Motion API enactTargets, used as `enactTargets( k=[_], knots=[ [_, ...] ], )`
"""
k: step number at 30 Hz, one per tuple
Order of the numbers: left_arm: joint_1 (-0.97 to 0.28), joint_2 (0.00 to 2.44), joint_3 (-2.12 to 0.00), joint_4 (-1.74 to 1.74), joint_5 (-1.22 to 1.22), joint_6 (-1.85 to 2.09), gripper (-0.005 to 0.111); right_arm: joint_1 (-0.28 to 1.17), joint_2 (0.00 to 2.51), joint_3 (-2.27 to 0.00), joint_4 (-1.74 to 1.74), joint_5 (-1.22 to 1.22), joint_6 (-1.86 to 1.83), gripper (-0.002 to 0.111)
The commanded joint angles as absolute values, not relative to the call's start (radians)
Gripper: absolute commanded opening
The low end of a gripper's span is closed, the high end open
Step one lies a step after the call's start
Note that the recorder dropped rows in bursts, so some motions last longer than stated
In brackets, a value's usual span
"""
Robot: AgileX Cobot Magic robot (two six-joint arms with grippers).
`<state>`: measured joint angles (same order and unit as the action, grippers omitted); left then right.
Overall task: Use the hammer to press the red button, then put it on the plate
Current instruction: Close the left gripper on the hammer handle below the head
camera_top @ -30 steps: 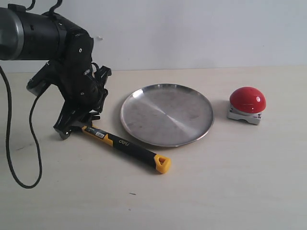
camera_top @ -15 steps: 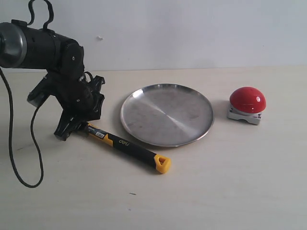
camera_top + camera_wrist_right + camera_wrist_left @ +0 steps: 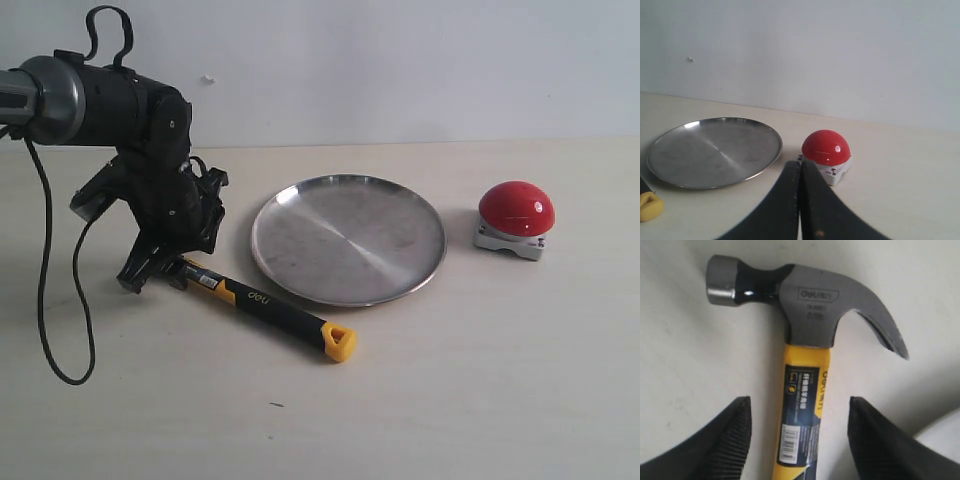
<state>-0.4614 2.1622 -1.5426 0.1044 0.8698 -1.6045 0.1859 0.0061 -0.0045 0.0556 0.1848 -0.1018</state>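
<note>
Hammer (image 3: pixel 262 303) lay flat left of center, yellow end toward lower middle; shiny plate (image 3: pixel 347 238) sat center; red button (image 3: pixel 515 210) upright at right.

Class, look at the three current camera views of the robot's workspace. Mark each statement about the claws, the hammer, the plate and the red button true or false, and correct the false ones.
1. The left claw is open, astride the yellow neck of the hammer. True.
2. The hammer lies on the plate. False: it lies on the table beside the plate.
3. The right claw is shut and holds nothing. True.
4. The red button sits between the hammer and the plate. False: the plate lies between hammer and button.
</note>
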Motion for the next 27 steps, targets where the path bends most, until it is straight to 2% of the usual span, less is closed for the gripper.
enactTargets(
  k=[1, 27],
  knots=[
    [-0.46, 2.159, -1.55, 0.1, 0.864, -1.611, 0.056, 0.181, 0.0, 0.0, 0.054, 0.173, -0.102, 0.0],
    [-0.459, 2.258, -1.608, 0.104, 0.879, -1.614, 0.055, 0.181, 0.0, 0.0, 0.052, 0.173, -0.102, 0.0]
  ],
)
